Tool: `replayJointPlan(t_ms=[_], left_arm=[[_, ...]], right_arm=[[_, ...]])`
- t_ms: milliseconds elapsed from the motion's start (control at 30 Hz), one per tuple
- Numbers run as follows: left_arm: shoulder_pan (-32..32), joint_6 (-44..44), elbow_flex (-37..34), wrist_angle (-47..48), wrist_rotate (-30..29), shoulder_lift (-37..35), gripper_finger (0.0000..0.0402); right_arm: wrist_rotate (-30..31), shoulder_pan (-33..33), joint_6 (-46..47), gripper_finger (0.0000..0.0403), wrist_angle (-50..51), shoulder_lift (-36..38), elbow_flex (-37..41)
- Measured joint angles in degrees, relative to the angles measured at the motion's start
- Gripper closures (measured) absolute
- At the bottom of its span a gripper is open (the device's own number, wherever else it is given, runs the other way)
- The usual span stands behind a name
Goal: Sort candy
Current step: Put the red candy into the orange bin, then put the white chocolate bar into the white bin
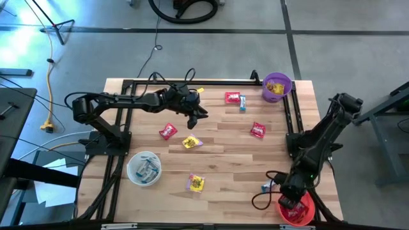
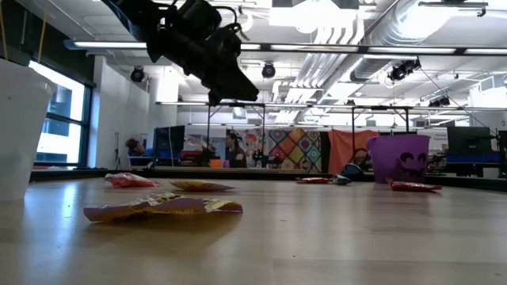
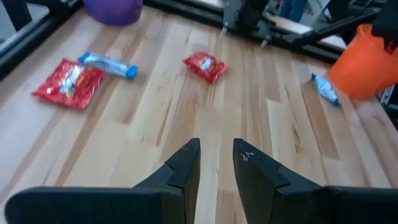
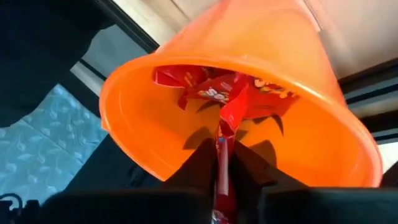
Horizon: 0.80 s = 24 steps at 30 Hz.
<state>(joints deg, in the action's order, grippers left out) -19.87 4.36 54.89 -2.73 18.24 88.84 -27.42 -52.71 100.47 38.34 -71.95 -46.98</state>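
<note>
Red candy (image 4: 225,134) hung pinched lengthwise between right gripper (image 4: 222,163) fingers, directly above orange bowl (image 1: 309,206) at lower right of high view. Left gripper (image 1: 192,119), fingers slightly parted, empty, hovered upper centre, yellow candy (image 1: 190,142) nearest below.

bare wood (image 1: 223,153) mid-table, sweets (image 1: 192,142) scattered around

In the high view, the right gripper (image 1: 294,206) covers part of the red bowl (image 1: 308,211) at lower right, but red wrappers inside still show. The white bowl (image 2: 16,127) is cut off at the low view's left edge.
</note>
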Motion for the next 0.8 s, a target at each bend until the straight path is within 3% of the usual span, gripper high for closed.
replayJointPlan(t_ms=[233, 400, 567, 800], left_arm=[[-1.6, -4.0, 0.0, 8.9, 3.3, -0.1, 0.0337], [0.6, -10.9, 0.0, 22.3, -1.3, -0.1, 0.0361], [4.0, -12.7, 0.0, 29.8, -6.5, -0.1, 0.0355], [5.4, -10.0, 0.0, 36.4, -6.6, -0.1, 0.0288]], right_arm=[[0.0, 0.0, 0.0, 0.0273, 4.1, 0.5, -2.3], [0.4, 0.0, -0.5, 0.0222, 14.4, 2.4, -8.5], [3.7, 0.2, -2.7, 0.0207, 25.9, 4.0, -17.1], [14.4, 4.8, -9.9, 0.0206, 40.3, 4.2, -26.7]])
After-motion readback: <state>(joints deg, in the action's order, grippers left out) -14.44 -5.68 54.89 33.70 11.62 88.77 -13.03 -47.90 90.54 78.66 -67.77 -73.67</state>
